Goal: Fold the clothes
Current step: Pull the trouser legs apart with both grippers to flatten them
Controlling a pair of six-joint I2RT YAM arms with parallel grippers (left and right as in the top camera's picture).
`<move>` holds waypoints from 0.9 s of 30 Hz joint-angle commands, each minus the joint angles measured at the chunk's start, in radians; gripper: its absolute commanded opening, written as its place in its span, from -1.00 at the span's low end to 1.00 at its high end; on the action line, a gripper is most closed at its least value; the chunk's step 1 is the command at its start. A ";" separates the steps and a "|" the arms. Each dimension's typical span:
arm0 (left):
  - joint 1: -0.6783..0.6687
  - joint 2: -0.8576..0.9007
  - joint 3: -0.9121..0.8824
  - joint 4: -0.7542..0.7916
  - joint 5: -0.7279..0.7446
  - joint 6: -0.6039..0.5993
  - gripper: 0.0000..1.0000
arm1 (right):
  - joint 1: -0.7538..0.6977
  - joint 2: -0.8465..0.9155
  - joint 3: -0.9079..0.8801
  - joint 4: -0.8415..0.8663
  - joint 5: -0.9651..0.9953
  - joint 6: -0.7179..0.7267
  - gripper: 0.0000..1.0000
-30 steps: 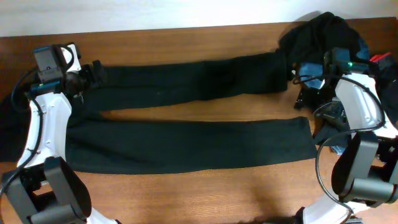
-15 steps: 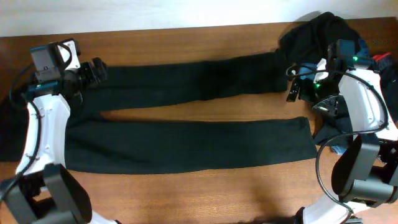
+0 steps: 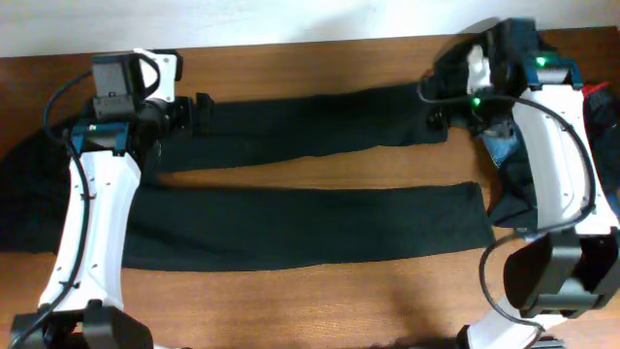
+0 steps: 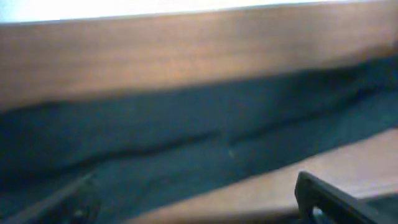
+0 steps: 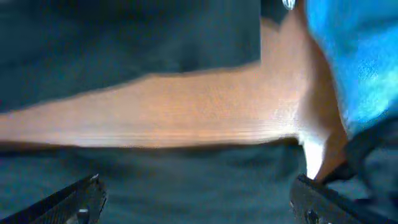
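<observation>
Far left: dark fabric (image 3: 21, 199) spilling to the edge of the wooden surface (image 3: 291, 68), partly behind the left arm.

Left claw (image 3: 199, 107) at upper left, fingers spread wide, pinching nothing, over the left end of the upper trouser leg. Well above the cloth, not touching it. Left wrist view blurred: left claw (image 4: 199, 208) spread, finger tips at both lower corners, black cloth across the middle, bare wood above and at lower right.

Middle: black trousers (image 3: 291, 228) laid out flat, both legs running left to right. Upper leg slanting slightly up toward the right, lower leg wider and nearer the front edge. Strip of bare wood between the legs, narrowing to the left where they join.

Right: cuff of the lower leg ending square, near the right arm. Right claw (image 3: 438, 95) at upper right, spread wide, gripping nothing, at the cuff end of the upper leg, just beside the pile. Right wrist view: right claw (image 5: 199, 205) spread, dark cloth top and bottom, band of wood between, jeans (image 5: 354, 56) at upper right.

Far right: heap of dark clothes (image 3: 504, 48) at the back corner, bit of blue jeans (image 3: 499, 147) under the right arm, sliver of red piece (image 3: 596, 92) at the edge.
</observation>
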 commanded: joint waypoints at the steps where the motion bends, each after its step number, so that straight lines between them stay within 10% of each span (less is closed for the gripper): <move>1: -0.011 -0.028 0.114 -0.078 -0.045 -0.005 0.98 | 0.043 -0.034 0.148 -0.023 0.074 -0.013 0.98; 27: -0.013 0.104 0.311 -0.248 -0.076 -0.022 0.98 | 0.055 0.285 0.235 0.246 0.105 -0.042 0.98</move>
